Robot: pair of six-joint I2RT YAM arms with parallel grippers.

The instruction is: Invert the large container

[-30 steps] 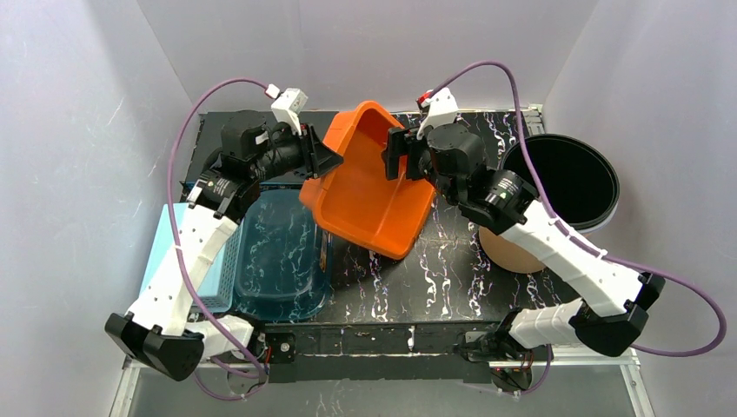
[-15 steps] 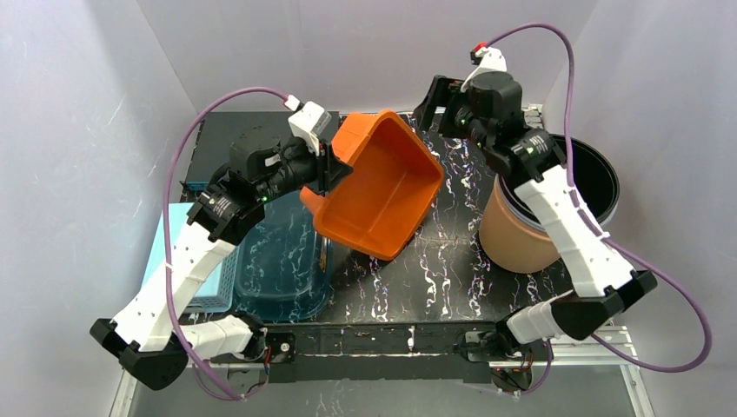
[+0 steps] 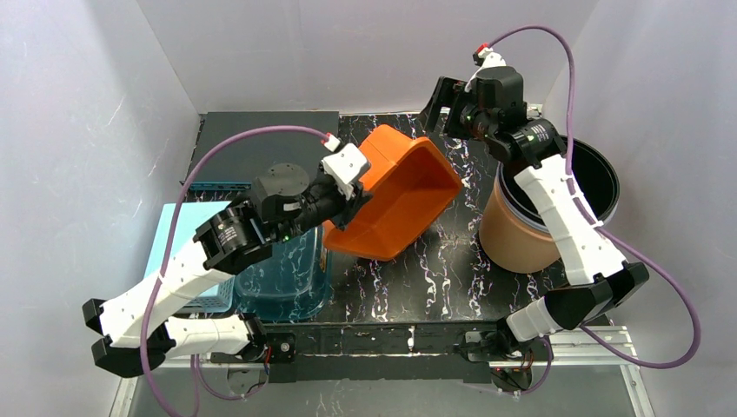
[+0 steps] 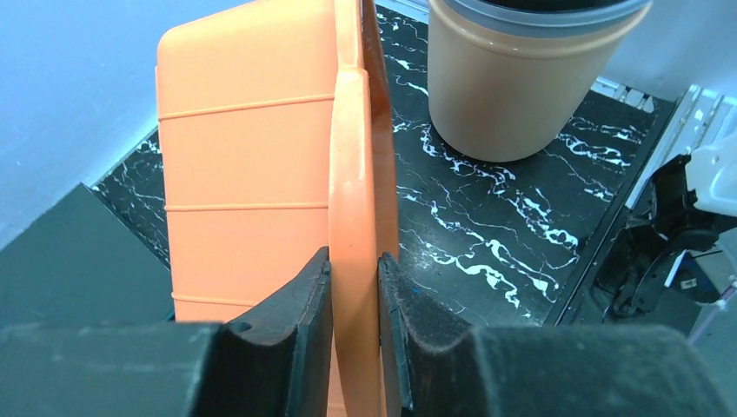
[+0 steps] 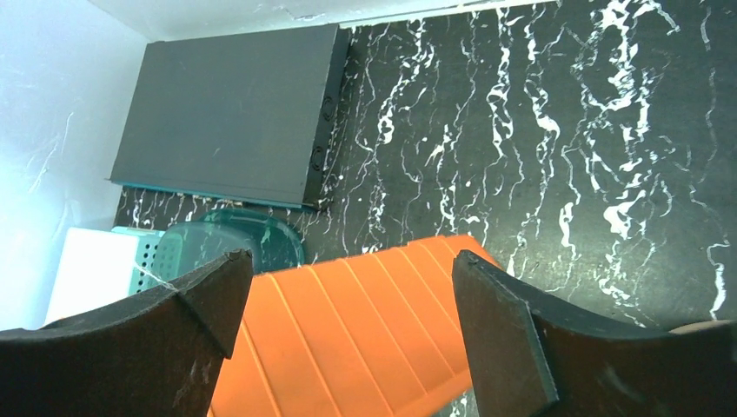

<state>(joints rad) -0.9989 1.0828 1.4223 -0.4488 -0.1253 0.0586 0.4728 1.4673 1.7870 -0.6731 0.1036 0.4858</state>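
Note:
The large container, an orange bin (image 3: 408, 200), hangs tipped on its side over the middle of the black marbled table (image 3: 452, 269). My left gripper (image 3: 358, 193) is shut on its rim at the left. In the left wrist view the black fingers (image 4: 300, 304) pinch the orange rim (image 4: 352, 217), and the gripper (image 4: 355, 282) shows no gap beside it. My right gripper (image 3: 443, 104) is raised at the back, off the bin, jaws wide open. In the right wrist view the bin's ribbed outer wall (image 5: 365, 347) lies below that open gripper (image 5: 348, 278), which touches nothing.
A tan bucket (image 3: 521, 234) with a black inside stands at the right, also seen as the tan bucket (image 4: 513, 87) in the left wrist view. A blue see-through tub (image 3: 282, 261) and a pale blue basket (image 3: 187, 261) sit front left. A flat grey box (image 3: 261, 135) lies back left.
The right gripper moved away from the bin toward the back right and opened wider. The left arm carried the bin toward the front and tipped it further over.

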